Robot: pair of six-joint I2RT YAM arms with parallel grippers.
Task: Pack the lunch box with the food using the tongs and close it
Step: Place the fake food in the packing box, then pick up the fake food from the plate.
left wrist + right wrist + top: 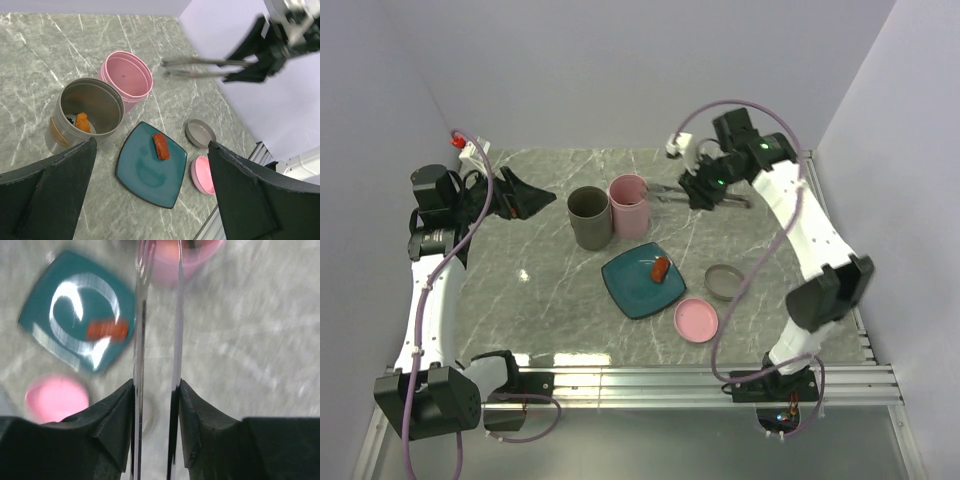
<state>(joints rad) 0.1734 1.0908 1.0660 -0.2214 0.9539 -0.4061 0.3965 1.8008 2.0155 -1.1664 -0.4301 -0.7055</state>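
Top external, upper right of the frame: grips the tongs (200, 61) in the right gripper (705, 190), fingers pressed on both thin arms, tips pointing left toward the pink container (628, 205) and carrying nothing, as far as visible. Holds the left gripper (538, 200) spread wide and empty at the upper left, turned toward the grey container (590, 225). Looks well advanced but not finished. Shows, in the left wrist view, the orange nugget (82, 121) already lying inside the grey container, with a dark bit next to it. Leaves only the red-brown sausage (660, 268) on the teal plate (625, 290), near the middle of the frame. Cannot tell where the other pieces are; gives too much blur in the right wrist view to read the inside of the pink container. Remains, by judgement, to pinch the sausage with the tongs, drop it into a container, then close. Finds the grey lid (723, 281) and the pink lid (696, 320) lying apart from the containers at the lower right of the plate, so closing is not yet begun.
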